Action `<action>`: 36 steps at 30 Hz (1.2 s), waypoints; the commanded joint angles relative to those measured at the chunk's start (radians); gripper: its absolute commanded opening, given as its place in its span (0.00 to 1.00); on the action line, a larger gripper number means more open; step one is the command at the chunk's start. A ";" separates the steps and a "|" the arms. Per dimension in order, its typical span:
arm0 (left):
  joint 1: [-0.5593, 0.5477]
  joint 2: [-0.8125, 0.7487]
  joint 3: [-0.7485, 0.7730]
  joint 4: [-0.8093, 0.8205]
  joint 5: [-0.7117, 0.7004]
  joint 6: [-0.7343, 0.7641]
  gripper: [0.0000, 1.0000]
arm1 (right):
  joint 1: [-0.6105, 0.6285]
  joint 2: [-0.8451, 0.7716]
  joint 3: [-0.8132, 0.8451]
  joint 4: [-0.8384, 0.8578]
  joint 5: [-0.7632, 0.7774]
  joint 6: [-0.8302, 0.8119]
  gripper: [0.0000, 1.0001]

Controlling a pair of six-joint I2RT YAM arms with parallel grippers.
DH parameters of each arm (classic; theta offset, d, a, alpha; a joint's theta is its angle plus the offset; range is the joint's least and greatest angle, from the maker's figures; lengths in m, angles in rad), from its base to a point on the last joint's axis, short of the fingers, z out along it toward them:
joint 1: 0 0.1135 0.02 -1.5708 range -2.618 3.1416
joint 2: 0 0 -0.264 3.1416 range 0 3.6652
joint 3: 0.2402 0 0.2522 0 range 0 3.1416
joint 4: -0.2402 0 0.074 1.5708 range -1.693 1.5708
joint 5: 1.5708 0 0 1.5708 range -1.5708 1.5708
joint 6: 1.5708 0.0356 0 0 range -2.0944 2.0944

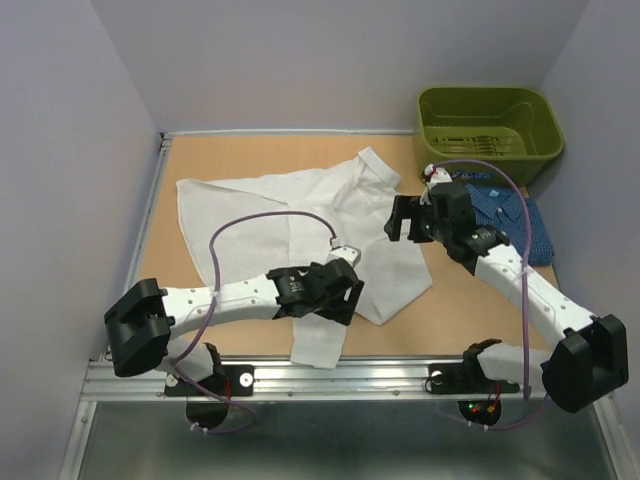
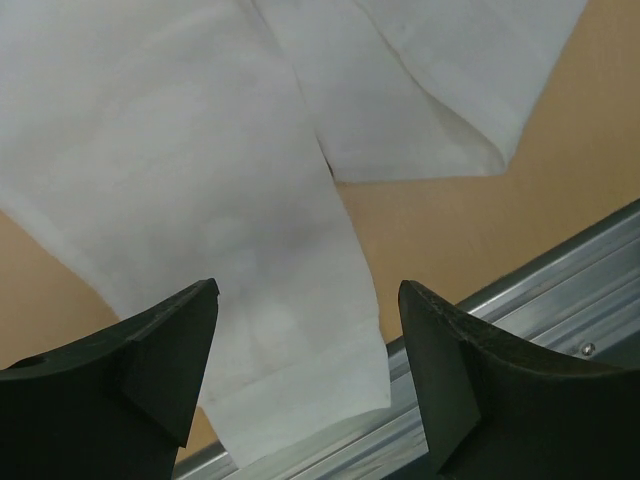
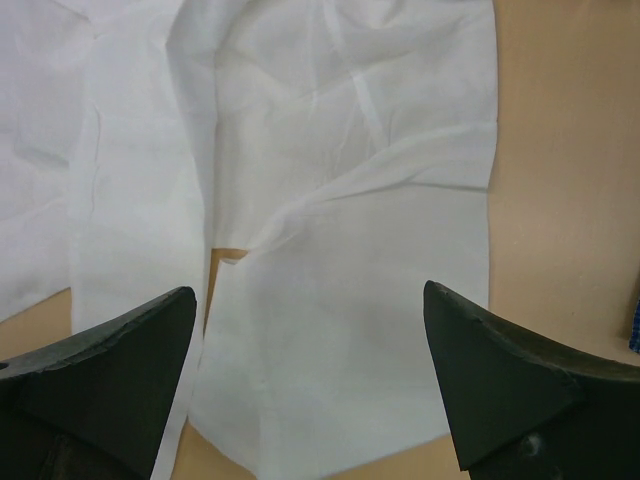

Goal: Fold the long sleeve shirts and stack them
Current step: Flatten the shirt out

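The white long sleeve shirt (image 1: 280, 215) lies spread on the table, collar toward the back right, one sleeve (image 1: 318, 340) reaching to the near edge. My left gripper (image 1: 340, 298) hovers open above that sleeve; in the left wrist view the cuff (image 2: 300, 380) lies below, between the fingers (image 2: 165, 345), and nothing is gripped. My right gripper (image 1: 400, 222) hangs open over the shirt's right side, with white cloth (image 3: 340, 260) beneath its gap (image 3: 310, 340). The dark blue shirt (image 1: 520, 215) lies at the right behind the right arm, partly hidden.
An olive-green bin (image 1: 488, 125) stands at the back right corner. A metal rail (image 2: 540, 290) runs along the table's near edge under the cuff. Grey walls close in the left, back and right sides.
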 commanded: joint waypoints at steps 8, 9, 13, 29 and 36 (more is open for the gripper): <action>-0.104 0.219 0.061 -0.013 -0.057 -0.006 0.82 | -0.003 -0.134 -0.105 0.038 0.014 0.031 1.00; -0.104 0.227 0.061 -0.013 -0.060 -0.006 0.82 | -0.003 -0.139 -0.107 0.038 0.014 0.031 1.00; -0.105 0.254 0.053 -0.016 -0.069 -0.011 0.78 | -0.003 -0.151 -0.115 0.038 0.020 0.031 1.00; -0.111 0.290 0.024 -0.055 -0.092 -0.049 0.00 | -0.003 -0.135 -0.116 0.038 0.031 0.020 1.00; -0.004 0.129 0.307 -0.312 -0.295 0.088 0.00 | -0.003 -0.170 -0.111 0.038 0.046 0.000 1.00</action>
